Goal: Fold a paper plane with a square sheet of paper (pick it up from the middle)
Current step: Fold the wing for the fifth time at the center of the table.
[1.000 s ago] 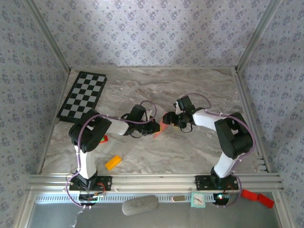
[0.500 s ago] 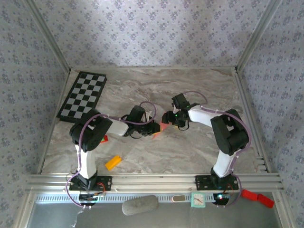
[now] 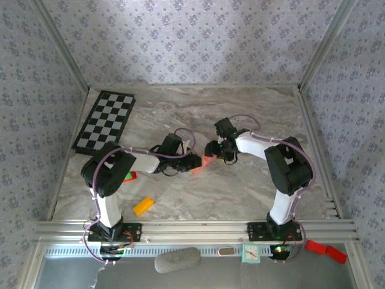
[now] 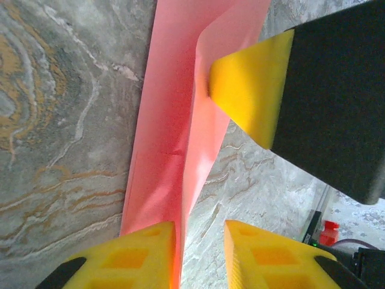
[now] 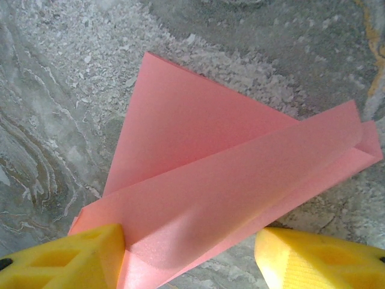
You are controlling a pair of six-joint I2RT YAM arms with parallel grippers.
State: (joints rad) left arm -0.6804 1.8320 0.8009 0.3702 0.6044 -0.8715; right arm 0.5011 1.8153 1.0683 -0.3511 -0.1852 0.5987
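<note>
The salmon-pink sheet of paper (image 3: 202, 165) lies at mid-table, folded into a long, narrow, pointed shape like a paper plane, one flap standing up from the marble (image 4: 165, 150) (image 5: 198, 174). My left gripper (image 3: 194, 162) (image 4: 201, 259) is at its left end, open; the paper's edge rests against the inner face of one yellow finger (image 4: 129, 256) and the other finger stands clear. My right gripper (image 3: 212, 150) (image 5: 189, 262) is open and straddles the other end. One of its fingers (image 5: 72, 259) touches the fold, and its yellow pad (image 4: 252, 84) presses the raised flap.
A checkerboard (image 3: 106, 120) lies at the back left. A small orange block (image 3: 143, 206) and a red-and-green block (image 3: 129, 176) sit near the left arm's base. Patterned walls close the table on three sides; an aluminium rail (image 3: 192, 229) runs along the near edge.
The left gripper's jaws have parted and let go of the paper. The right gripper has turned a little over the paper.
</note>
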